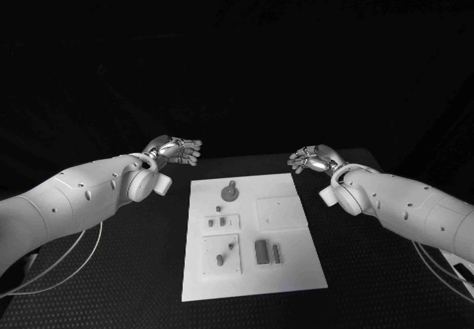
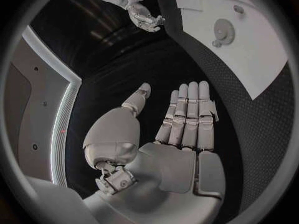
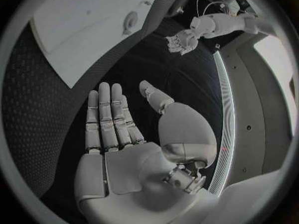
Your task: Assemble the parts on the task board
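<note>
The white board (image 1: 286,274) lies flat in the middle of the dotted black table (image 1: 118,288). Its square recesses hold small grey parts (image 1: 265,251); a round toothed gear (image 1: 229,192) sits near its far end. The left hand (image 1: 176,150) and right hand (image 1: 314,160) hover beyond that end, fingers slightly bent and close together, grasping nothing.

Head view: high above, looking down on the task board (image 1: 253,236), between both hands. Wrist views: close behind left hand (image 2: 181,134) and right hand (image 3: 118,134), facing past fingertips. Shared: board's geared end.
</note>
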Controlling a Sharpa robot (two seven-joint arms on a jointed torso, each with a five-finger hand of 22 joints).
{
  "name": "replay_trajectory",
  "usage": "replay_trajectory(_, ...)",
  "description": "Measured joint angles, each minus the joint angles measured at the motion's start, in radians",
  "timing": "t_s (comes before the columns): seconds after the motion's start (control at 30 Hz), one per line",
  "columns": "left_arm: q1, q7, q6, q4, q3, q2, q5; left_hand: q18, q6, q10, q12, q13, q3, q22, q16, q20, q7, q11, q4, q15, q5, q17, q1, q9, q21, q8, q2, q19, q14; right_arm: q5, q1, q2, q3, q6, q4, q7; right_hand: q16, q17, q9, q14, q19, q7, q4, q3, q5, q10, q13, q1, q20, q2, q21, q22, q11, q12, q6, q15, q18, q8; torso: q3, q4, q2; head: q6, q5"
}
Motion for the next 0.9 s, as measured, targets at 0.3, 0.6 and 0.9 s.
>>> replay_trajectory(0.3, 0.000, 0.031, 0.005, -0.087, 0.001, 0.024, 0.045, -0.022, -0.029, -0.082, 0.000, -0.053, 0.009, -0.084, -0.082, 0.024, -0.012, -0.008, 0.001, 0.019, 0.000, -0.043, -0.002, -0.015, -0.002, -0.011, 0.002, -0.088, -0.088, 0.187, -0.010, 0.078, 0.017, 0.135, -0.161, 0.031, -0.234, -0.104, -0.066, -0.122, -0.107, -0.006, 0.060, -0.024, 0.000, -0.017, -0.239, -0.037, 0.033, 0.037, -0.141, -0.061, 0.038, -0.222, -0.036, 0.053, -0.031, -0.046, -0.0174, -0.0049, -0.036, 0.083, 0.015)
replay_trajectory(0.6, 0.000, 0.040, 0.017, -0.093, 0.001, 0.027, 0.063, -0.033, -0.259, -0.365, -0.017, -0.142, -0.104, -0.377, -0.163, 0.014, -0.057, -0.046, 0.085, -0.021, -0.018, -0.248, -0.250, -0.182, -0.020, -0.078, 0.007, -0.331, -0.309, 0.226, -0.011, 0.069, 0.031, 0.162, -0.145, 0.038, -0.378, -0.260, -0.213, -0.329, -0.247, -0.052, 0.134, -0.198, -0.021, -0.250, -0.373, -0.305, -0.027, 0.034, -0.232, -0.164, -0.007, -0.324, -0.233, 0.013, -0.077, -0.162, -0.0183, -0.0045, -0.060, 0.096, 0.027)
replay_trajectory(0.9, -0.031, 0.047, -0.030, 0.031, 0.019, -0.007, 0.075, -0.038, -0.686, -0.901, -0.052, -0.287, -0.326, -0.871, -0.300, -0.005, -0.139, -0.112, 0.241, -0.090, -0.044, -0.615, -0.691, -0.486, -0.052, -0.205, -0.002, -0.783, -0.738, 0.245, -0.025, 0.025, 0.038, 0.116, -0.022, 0.041, -0.588, -0.513, -0.448, -0.740, -0.518, -0.159, 0.245, -0.496, -0.063, -0.746, -0.500, -0.790, -0.147, 0.028, -0.358, -0.879, -0.096, -0.442, -0.593, -0.082, -0.156, -0.365, -0.0242, 0.0262, -0.083, 0.109, 0.002)
